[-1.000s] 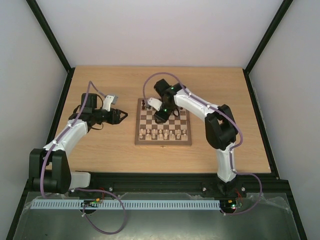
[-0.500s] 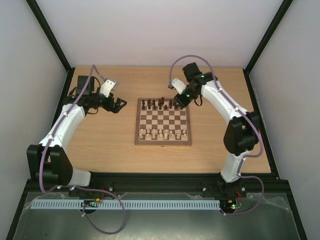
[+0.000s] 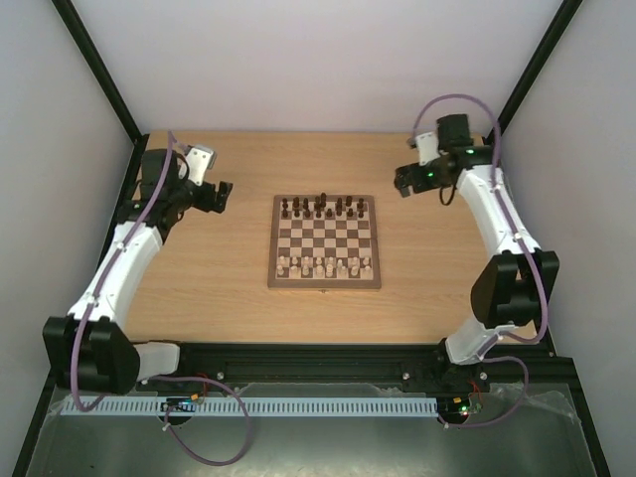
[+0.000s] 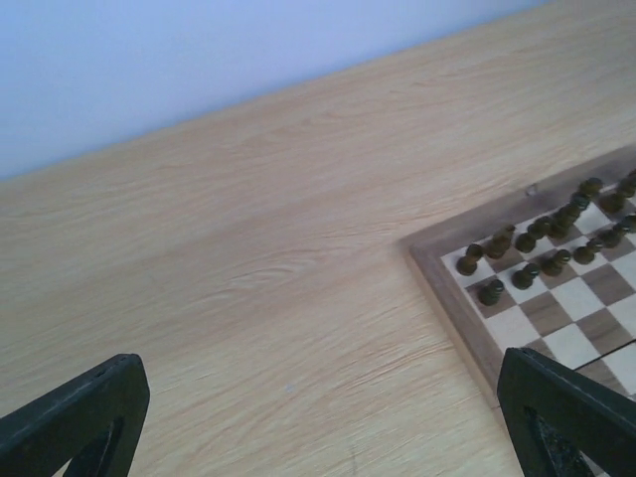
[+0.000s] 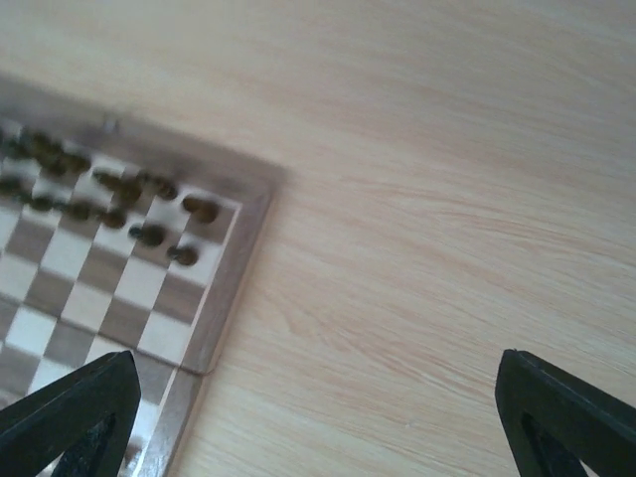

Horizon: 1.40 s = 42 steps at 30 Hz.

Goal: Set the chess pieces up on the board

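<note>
The chessboard (image 3: pixel 324 241) lies mid-table. Dark brown pieces (image 3: pixel 324 208) stand along its far two rows and pale cream pieces (image 3: pixel 325 265) along its near two rows. My left gripper (image 3: pixel 221 196) is open and empty, above bare table to the left of the board. My right gripper (image 3: pixel 401 182) is open and empty, above bare table to the right of the board's far corner. The left wrist view shows the board's corner (image 4: pixel 556 288) with dark pieces (image 4: pixel 542 243). The right wrist view shows the board's far right corner (image 5: pixel 119 268) with blurred dark pieces (image 5: pixel 129 204).
The black frame posts (image 3: pixel 99 70) and the white side walls close in the table at left, right and back. The black rail (image 3: pixel 318 353) runs along the table's near edge.
My right arm has lifted off the board's far rows and swung out to the far right. My left arm has drawn back to the far left. Both stay empty.
</note>
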Each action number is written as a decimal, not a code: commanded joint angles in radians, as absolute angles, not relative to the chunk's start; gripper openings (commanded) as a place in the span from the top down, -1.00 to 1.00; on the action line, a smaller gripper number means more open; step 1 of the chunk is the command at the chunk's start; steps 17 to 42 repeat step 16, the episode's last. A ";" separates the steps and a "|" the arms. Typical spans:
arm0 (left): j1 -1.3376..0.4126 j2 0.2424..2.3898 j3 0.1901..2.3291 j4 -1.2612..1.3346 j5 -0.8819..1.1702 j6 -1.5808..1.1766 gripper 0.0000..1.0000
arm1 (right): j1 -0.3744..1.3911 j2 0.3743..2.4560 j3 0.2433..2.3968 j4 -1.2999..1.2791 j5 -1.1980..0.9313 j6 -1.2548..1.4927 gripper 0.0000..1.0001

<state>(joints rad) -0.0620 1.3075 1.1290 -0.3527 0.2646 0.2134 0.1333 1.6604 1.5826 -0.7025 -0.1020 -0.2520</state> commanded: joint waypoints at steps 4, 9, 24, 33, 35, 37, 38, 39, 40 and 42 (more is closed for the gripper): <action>-0.056 1.111 1.019 -0.179 0.122 0.302 -0.98 | 0.021 1.386 1.436 -0.371 -0.193 0.065 -0.97; -0.045 1.149 1.079 -0.257 0.179 0.114 -0.98 | 0.021 1.245 1.279 -0.241 -0.164 0.133 -0.97; -0.041 1.076 0.963 -0.137 0.250 -0.057 -0.98 | 0.021 1.205 1.172 -0.265 -0.140 0.118 -0.97; -0.041 1.076 0.963 -0.137 0.250 -0.057 -0.98 | 0.021 1.205 1.172 -0.265 -0.140 0.118 -0.97; -0.041 1.076 0.963 -0.137 0.250 -0.057 -0.98 | 0.021 1.205 1.172 -0.265 -0.140 0.118 -0.97; -0.041 1.076 0.963 -0.137 0.250 -0.057 -0.98 | 0.021 1.205 1.172 -0.265 -0.140 0.118 -0.97; -0.041 1.076 0.963 -0.137 0.250 -0.057 -0.98 | 0.021 1.205 1.172 -0.265 -0.140 0.118 -0.97; -0.041 1.076 0.963 -0.137 0.250 -0.057 -0.98 | 0.021 1.205 1.172 -0.265 -0.140 0.118 -0.97; -0.041 1.076 0.963 -0.137 0.250 -0.057 -0.98 | 0.021 1.205 1.172 -0.265 -0.140 0.118 -0.97; -0.041 1.076 0.963 -0.137 0.250 -0.057 -0.98 | 0.021 1.205 1.172 -0.265 -0.140 0.118 -0.97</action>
